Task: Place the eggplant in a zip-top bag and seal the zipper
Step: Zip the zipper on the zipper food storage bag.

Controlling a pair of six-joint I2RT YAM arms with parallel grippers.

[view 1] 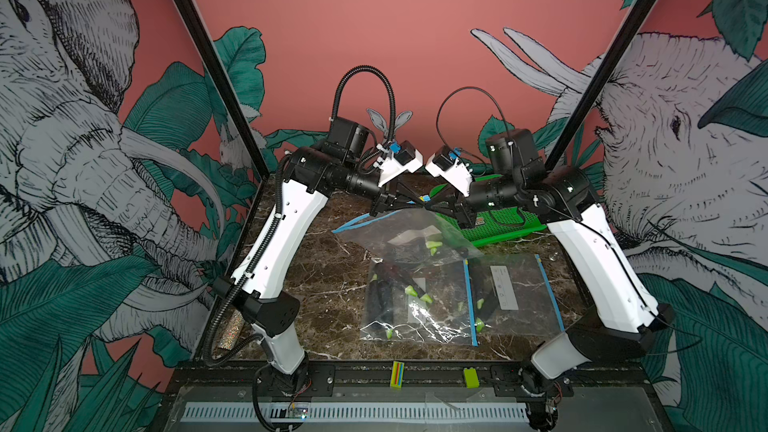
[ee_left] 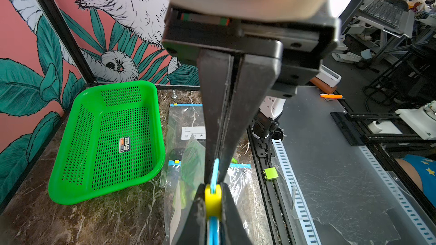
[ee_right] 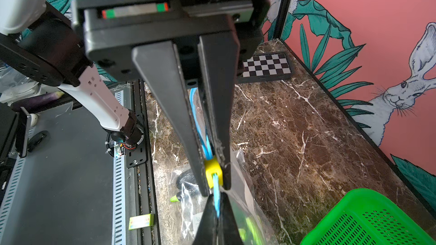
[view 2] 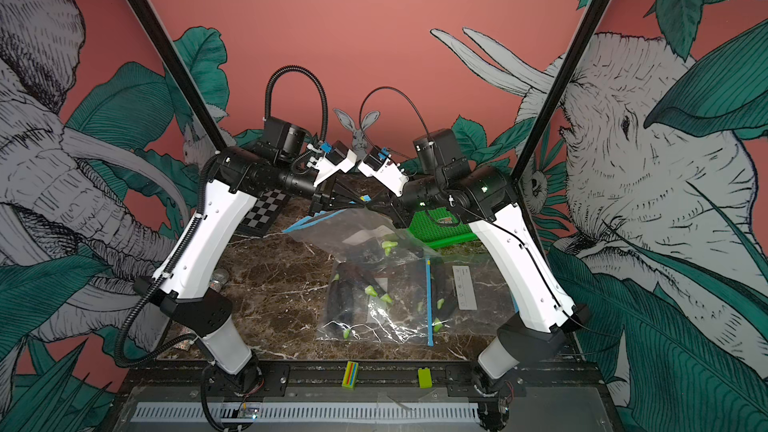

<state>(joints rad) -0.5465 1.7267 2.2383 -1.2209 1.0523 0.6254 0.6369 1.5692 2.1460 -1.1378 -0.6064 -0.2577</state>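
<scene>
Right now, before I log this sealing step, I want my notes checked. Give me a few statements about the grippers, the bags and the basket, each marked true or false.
1. The right gripper pinches the yellow slider. True.
2. The left gripper is open. False: it is shut on the blue zipper strip.
3. The green basket holds an eggplant. False: only a sticker shows in it.
4. The zip-top bag in the grippers lies flat on the table. False: its zipper edge is held up.
5. On the marble table lie two other bags. True.
</scene>
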